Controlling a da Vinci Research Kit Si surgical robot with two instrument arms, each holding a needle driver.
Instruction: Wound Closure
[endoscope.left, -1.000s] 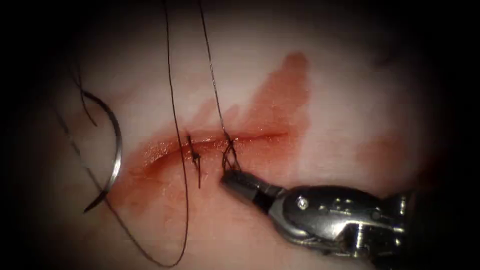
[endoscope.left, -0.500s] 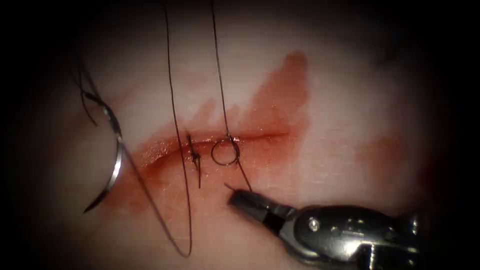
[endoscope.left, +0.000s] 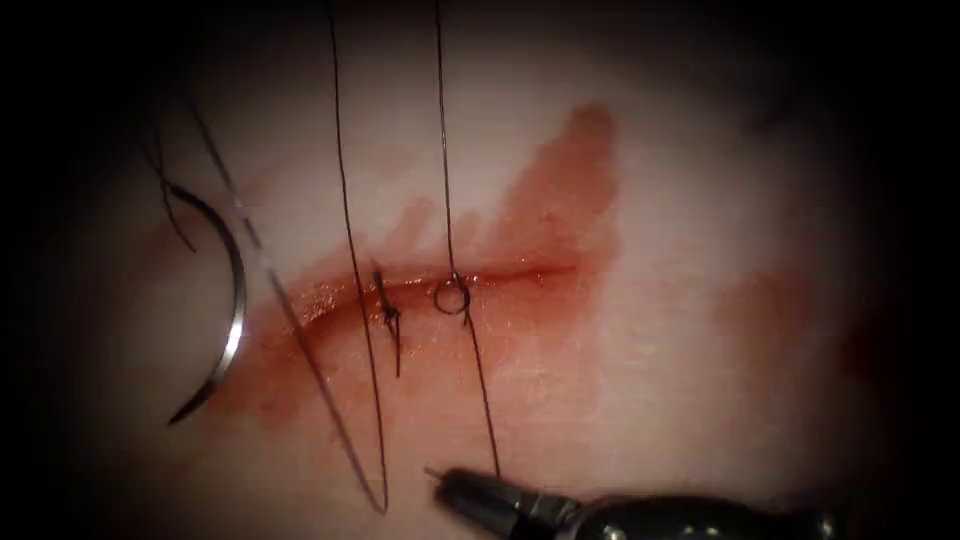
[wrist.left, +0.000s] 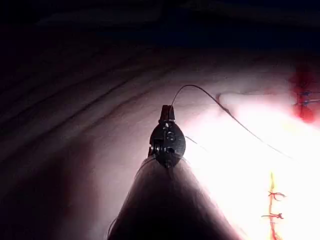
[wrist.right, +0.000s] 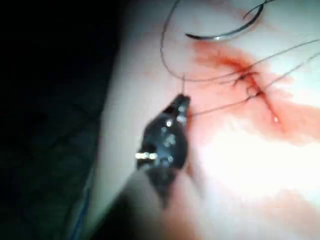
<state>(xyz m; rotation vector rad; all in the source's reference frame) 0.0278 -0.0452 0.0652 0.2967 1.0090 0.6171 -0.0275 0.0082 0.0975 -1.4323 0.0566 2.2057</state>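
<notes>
Right pincer (endoscope.left: 447, 480), bottom centre, clamped on the thread (endoscope.left: 478, 385); left pincer (wrist.left: 167, 111) clamps thread too; needle (endoscope.left: 226, 325) lies free at left on the tissue (endoscope.left: 700, 220), loop (endoscope.left: 451, 296) at the cut (endoscope.left: 500, 272).

Dark surround, one central light pool

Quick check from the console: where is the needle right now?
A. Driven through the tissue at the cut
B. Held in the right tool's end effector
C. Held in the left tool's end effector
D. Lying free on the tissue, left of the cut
D. In the endoscope view the needle lies loose on the tissue left of the cut; the right tool's end effector is shut on the thread, and the left tool's end effector also holds thread.
</notes>
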